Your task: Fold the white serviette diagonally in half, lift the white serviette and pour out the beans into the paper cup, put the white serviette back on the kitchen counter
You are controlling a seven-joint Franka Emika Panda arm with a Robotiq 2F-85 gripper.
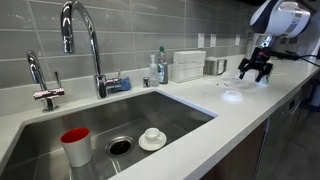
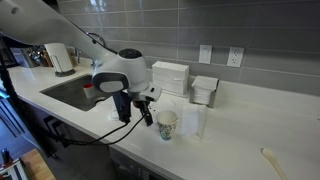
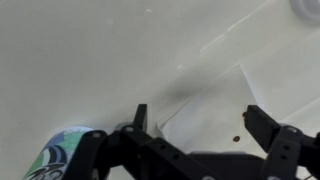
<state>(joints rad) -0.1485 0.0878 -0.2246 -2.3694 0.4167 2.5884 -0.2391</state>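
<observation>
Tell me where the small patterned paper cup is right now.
In an exterior view, the bluish-patterned white paper cup stands on the glossy white counter, between the robot's hand and the thin white paper serviette.

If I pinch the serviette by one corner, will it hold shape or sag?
Likely sags: the serviette looks thin and lies flat on the counter. Probably light; the open gripper could slide it. The dark speck on it, maybe a bean, may roll off.
</observation>
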